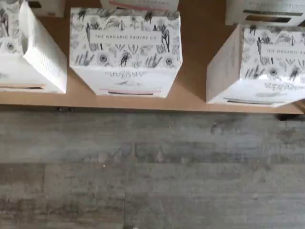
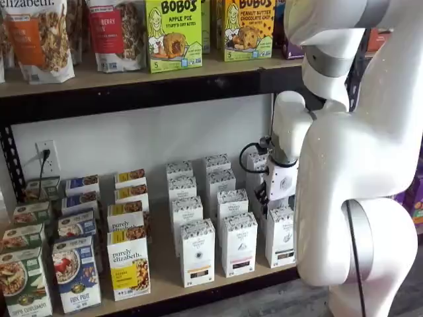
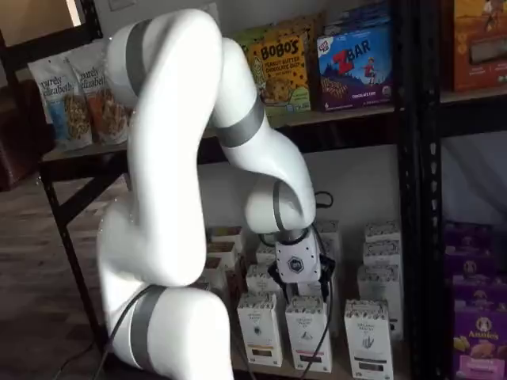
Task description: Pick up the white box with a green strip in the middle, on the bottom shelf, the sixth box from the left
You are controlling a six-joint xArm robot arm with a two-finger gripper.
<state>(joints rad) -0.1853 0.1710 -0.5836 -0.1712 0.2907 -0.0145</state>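
Down low, the gripper [image 3: 302, 279] hangs just above the white cartons on the bottom shelf [image 2: 163, 291]. Its white body and black fingers show in both shelf views, with a black cable looped beside it. The jaws stand wide apart and nothing is held between them. The white box [image 2: 281, 236] stands upright at the right end of the front row in both shelf views, close to the shelf's front edge and just beside a matching carton [image 2: 238, 243]. The gripper [image 2: 269, 193] is above and slightly behind it, not touching. In the wrist view the shelf's tan board [image 1: 193, 93] carries three of these cartons above a grey plank floor [image 1: 152, 171]. The middle carton [image 1: 125, 47] has a flower-patterned top reading "THE ORGANIC PANTRY CO" and a pink strip low on its front. The white box [image 1: 269, 64] sits apart from it across a bare stretch of board, with the same printed top cut off at "THE ORGANIC" and a darker strip low on its face. The smaller print on the fronts is too blurred to read. Further left on the shelf stand yellow-labelled "purely elizabeth" boxes [image 2: 129, 264]. On the shelf above are a green "BOBO'S Apple Pie Stuff'd Oat Bites" box [image 2: 173, 33] and an orange "BOBO'S Peanut Butter Chocolate Chip" box [image 2: 248, 28]. A blue "ZBAR" box [image 3: 354, 67] stands beside the orange Bobo's box in a shelf view, and purple "Annie's" boxes [image 3: 479, 328] fill the neighbouring rack.
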